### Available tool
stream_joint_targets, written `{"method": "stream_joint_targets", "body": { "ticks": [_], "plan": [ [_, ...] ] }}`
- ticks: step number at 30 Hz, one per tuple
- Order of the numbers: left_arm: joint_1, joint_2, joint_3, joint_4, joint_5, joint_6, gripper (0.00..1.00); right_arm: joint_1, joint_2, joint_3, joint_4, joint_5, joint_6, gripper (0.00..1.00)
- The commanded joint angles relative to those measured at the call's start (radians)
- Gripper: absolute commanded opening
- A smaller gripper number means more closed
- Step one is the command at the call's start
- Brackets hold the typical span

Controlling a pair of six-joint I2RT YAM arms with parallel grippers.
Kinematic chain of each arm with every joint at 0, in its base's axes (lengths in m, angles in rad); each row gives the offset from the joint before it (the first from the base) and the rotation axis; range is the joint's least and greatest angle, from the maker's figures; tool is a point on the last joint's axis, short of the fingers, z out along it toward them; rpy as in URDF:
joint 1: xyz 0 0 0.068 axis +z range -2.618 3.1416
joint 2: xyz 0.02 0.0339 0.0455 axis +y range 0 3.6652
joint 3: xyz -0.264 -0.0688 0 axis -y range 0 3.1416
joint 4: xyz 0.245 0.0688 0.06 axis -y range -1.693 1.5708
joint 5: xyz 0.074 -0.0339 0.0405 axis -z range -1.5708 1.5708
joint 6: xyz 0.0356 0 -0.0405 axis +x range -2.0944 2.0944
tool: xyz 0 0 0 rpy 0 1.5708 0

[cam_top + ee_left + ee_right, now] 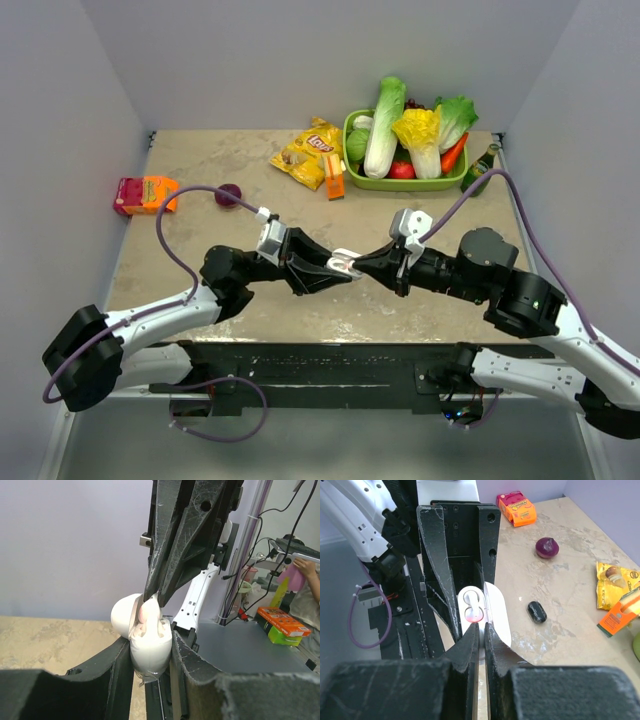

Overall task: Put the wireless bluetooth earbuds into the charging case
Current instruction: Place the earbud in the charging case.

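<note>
Currently, the left gripper (338, 266) is clamping a small glossy white pill-shaped charging case (150, 652) between its black fingers (116, 672), holding it off the beige stone-patterned table (180, 240) with its hinged lid (497, 612) standing open to one side. Pointing straight at it, the right gripper (362, 262) is meeting the case tip to tip, its jaws drawn nearly together and pinching a tiny white earbud (149, 614) that is showing a pink-red tint. That bud is sitting right at the case's open mouth, touching the inner tray, though how deeply it is seated cannot be told. Off to the left of the right gripper's fingertips, a small glossy black oval object (537, 611) is lying on the table, apart from both hands. Farther beyond it, a dark red onion (547, 547) and an orange-and-pink packet (518, 507) are resting; the packet's print is too small to read. Ahead of both grippers, a yellow crisp bag (308, 155) is showing a red "Lay's" logo, beside a green basket (410, 184) of vegetables.
</note>
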Motion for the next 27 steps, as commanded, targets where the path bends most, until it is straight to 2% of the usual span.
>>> {"method": "stream_joint_targets", "body": {
  "ticks": [1, 27],
  "plan": [
    [-0.008, -0.028, 0.073, 0.069, -0.001, -0.014, 0.0, 0.008, 0.026, -0.024, -0.049, 0.038, -0.02, 0.0],
    [0.005, -0.074, 0.044, 0.112, 0.014, -0.015, 0.0, 0.008, 0.002, -0.044, -0.073, 0.04, -0.012, 0.0]
  ]
}}
